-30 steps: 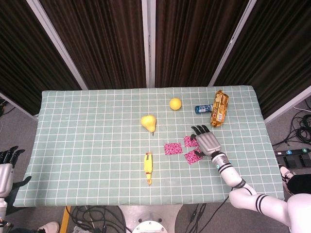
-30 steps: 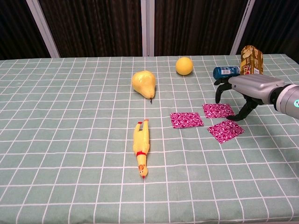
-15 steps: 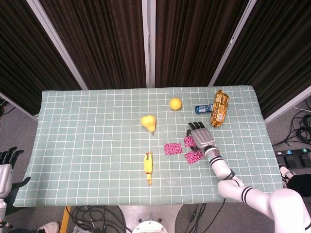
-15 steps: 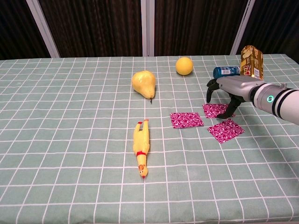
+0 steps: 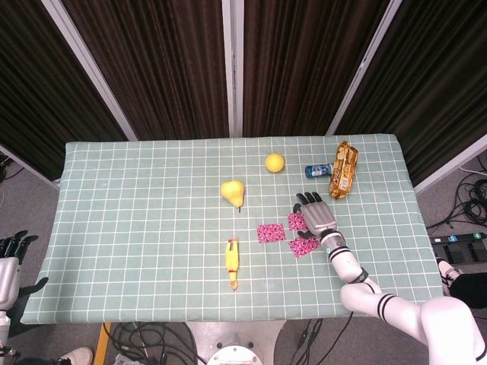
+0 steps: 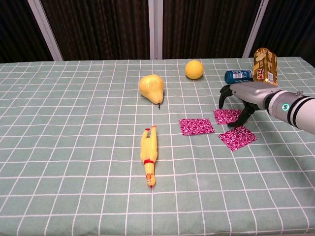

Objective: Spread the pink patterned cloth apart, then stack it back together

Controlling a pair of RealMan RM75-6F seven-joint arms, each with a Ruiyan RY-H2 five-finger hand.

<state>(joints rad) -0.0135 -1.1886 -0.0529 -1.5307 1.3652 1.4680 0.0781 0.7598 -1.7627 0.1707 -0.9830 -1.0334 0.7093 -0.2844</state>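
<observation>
- Your right hand (image 6: 244,96) hovered, fingers spread and curled downward, holding nothing.
- Three pink cloth pieces (image 6: 197,126) lay spread beneath it, toward seven o'clock.

The worktop (image 5: 137,228) has a green checked cover. On it lie three pink cloth pieces (image 6: 196,126) at center-right, a pear (image 6: 151,87) at 12 o'clock from the rubber chicken (image 6: 148,156), an orange (image 6: 194,69), a can (image 6: 238,75) and a snack packet (image 6: 265,64) at 2 o'clock.

Yellow pear (image 6: 151,87), orange (image 6: 194,69), rubber chicken (image 6: 148,155), blue can (image 6: 238,75), snack packet (image 6: 265,63)
</observation>
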